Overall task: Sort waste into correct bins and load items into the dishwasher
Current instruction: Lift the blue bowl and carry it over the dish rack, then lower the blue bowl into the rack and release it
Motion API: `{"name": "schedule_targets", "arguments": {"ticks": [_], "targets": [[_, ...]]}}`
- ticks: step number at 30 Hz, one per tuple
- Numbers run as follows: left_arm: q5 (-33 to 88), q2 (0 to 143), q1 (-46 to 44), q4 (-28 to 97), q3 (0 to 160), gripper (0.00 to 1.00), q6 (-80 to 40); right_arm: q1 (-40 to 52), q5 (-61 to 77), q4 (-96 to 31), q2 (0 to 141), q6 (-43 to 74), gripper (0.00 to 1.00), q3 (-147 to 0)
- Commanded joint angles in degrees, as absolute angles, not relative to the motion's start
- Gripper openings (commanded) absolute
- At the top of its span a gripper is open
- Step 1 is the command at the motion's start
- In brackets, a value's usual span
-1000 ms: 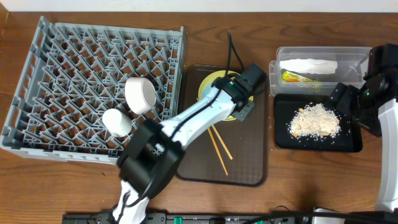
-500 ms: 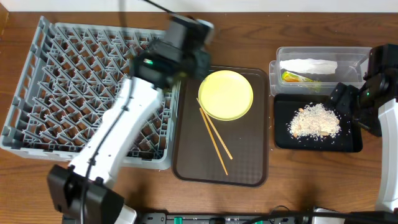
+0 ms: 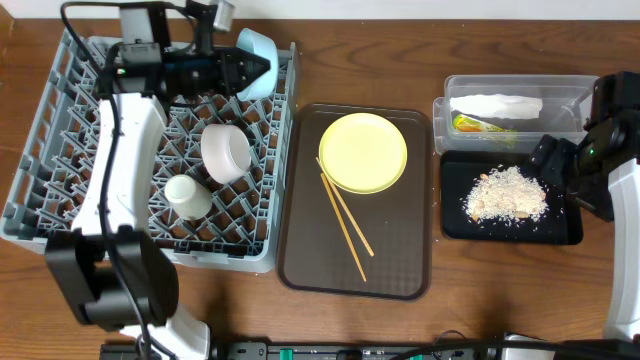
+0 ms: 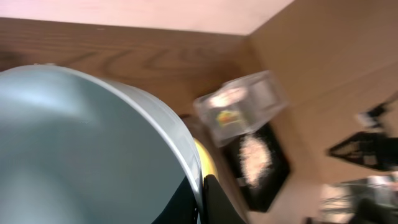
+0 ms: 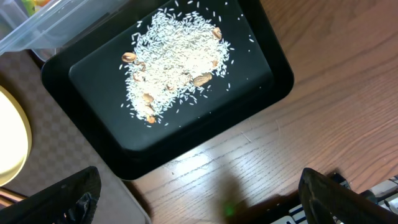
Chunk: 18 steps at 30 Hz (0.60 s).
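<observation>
**Left arm holding the blue bowl above the rack's far corner**

The left gripper (image 3: pixel 240 72) is clamping the light-blue bowl (image 3: pixel 260 60), its jaws closed down on the bowl's wall. In the left wrist view two dark fingers are pinching the rim, and the bowl is filling most of the frame. The bowl is hanging tilted on edge above the far right corner of the grey dish rack (image 3: pixel 45 170); whether it is touching the pegs cannot be told.

Inside the rack, the white bowl (image 3: pixel 226 152) and the small white cup (image 3: pixel 187 196) are lying just beside each other near the middle. The pale-yellow plate (image 3: pixel 363 152) is resting on the brown serving tray (image 3: pixel 395 255), and the chopsticks (image 3: pixel 345 225) are lying on the same tray with their upper ends at the plate's edge.

The clear tub (image 3: pixel 565 90) is holding the napkin (image 3: pixel 495 105) and the wrapper (image 3: pixel 472 125). Just beside it, the black tray (image 3: pixel 560 232) is holding the rice scraps (image 3: pixel 508 193).

The right gripper (image 5: pixel 198 186) is hovering over the table (image 5: pixel 311 93) at the black tray's edge, its fingers spread wide and gripping nothing.
</observation>
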State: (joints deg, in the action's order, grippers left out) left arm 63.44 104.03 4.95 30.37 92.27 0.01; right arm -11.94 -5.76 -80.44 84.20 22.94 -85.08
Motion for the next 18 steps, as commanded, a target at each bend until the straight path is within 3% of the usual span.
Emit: {"name": "schedule_targets", "arguments": {"ticks": [1, 9, 18], "targets": [[77.4, 107.9, 7.8, 27.9, 92.5, 0.08, -5.4, -12.4, -5.6, -80.6, 83.5, 22.2, 0.99, -86.1], [81.2, 115.8, 12.4, 21.3, 92.5, 0.08, -15.3, -12.4, -5.6, -80.8, 83.5, 22.2, 0.99, -86.1], [83.2, 120.0, 13.8, 20.5, 92.5, 0.08, -16.9, -12.4, -5.6, -80.8, 83.5, 22.2, 0.99, -86.1]]}}
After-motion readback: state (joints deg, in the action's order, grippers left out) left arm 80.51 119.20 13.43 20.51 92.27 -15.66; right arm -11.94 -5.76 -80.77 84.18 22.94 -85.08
